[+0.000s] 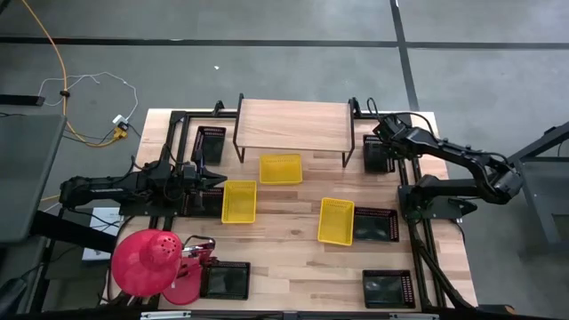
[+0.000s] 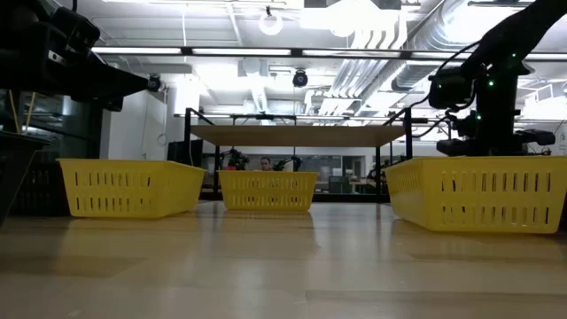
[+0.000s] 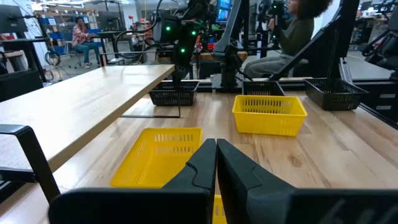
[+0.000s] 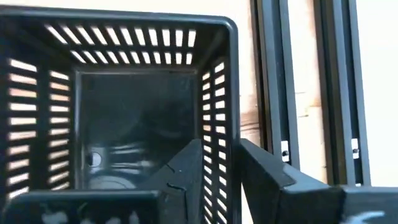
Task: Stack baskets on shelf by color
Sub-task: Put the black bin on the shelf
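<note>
Three yellow baskets point(image 1: 280, 168) point(image 1: 238, 201) point(image 1: 336, 220) stand on the table in front of the shelf point(image 1: 293, 124), whose plank carries nothing. Black baskets rest at the table's edges point(image 1: 211, 142) point(image 1: 373, 225) point(image 1: 387, 287) point(image 1: 224, 280). My right gripper point(image 1: 384, 142) point(image 4: 231, 162) is at the black basket point(image 1: 378, 158) beside the shelf's right legs. My left gripper point(image 1: 220, 180) point(image 3: 216, 152) hovers shut just left of the middle-left yellow basket point(image 3: 217, 208), touching nothing. My right gripper is closing around one slotted side wall point(image 4: 231, 134) of the black basket, one finger point(image 4: 186, 168) inside the basket and one point(image 4: 264, 171) outside, not yet pinching the wall. The fingers come from above, pointing down. The basket stands upright with its bottom on the table point(image 3: 174, 93).
Black frame rails point(image 4: 273, 74) run along the table's left and right sides, close to the right gripper. A red round object point(image 1: 147, 260) sits at the near left corner. People sit in the room beyond point(image 3: 292, 31). Bare wood lies between the yellow baskets point(image 1: 289, 204).
</note>
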Controlling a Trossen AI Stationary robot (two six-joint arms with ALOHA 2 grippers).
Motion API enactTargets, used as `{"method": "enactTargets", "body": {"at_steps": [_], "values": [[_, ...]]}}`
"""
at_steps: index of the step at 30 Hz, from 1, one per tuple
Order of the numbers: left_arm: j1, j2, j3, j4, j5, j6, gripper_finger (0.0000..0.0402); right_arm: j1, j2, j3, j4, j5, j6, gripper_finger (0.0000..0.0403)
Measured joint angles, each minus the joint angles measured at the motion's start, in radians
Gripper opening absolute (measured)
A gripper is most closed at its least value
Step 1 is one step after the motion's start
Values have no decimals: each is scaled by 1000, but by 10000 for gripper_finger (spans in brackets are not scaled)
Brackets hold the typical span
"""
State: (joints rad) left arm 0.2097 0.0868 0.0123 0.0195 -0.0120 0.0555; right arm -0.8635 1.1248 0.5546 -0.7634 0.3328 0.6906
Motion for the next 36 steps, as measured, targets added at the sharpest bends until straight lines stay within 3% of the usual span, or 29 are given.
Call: {"method": "enactTargets", "body": {"at_steps": [5,12,20,24,28,33,36], "values": [[0,0,0,0,0,0,3,0,0,23,-10,0,-16,13],[0,0,0,0,0,0,3,35,-9,149,-164,71,-28,5],[0,0,0,0,0,0,3,133,-112,504,-404,244,1,2],[0,0,0,0,0,0,3,247,-167,628,-323,279,18,1],[0,0,0,0,0,0,3,366,-174,645,-167,239,37,1],[0,0,0,0,0,0,3,494,-63,643,-43,200,74,1],[0,0,0,0,0,0,3,533,10,649,44,122,75,0]]}}
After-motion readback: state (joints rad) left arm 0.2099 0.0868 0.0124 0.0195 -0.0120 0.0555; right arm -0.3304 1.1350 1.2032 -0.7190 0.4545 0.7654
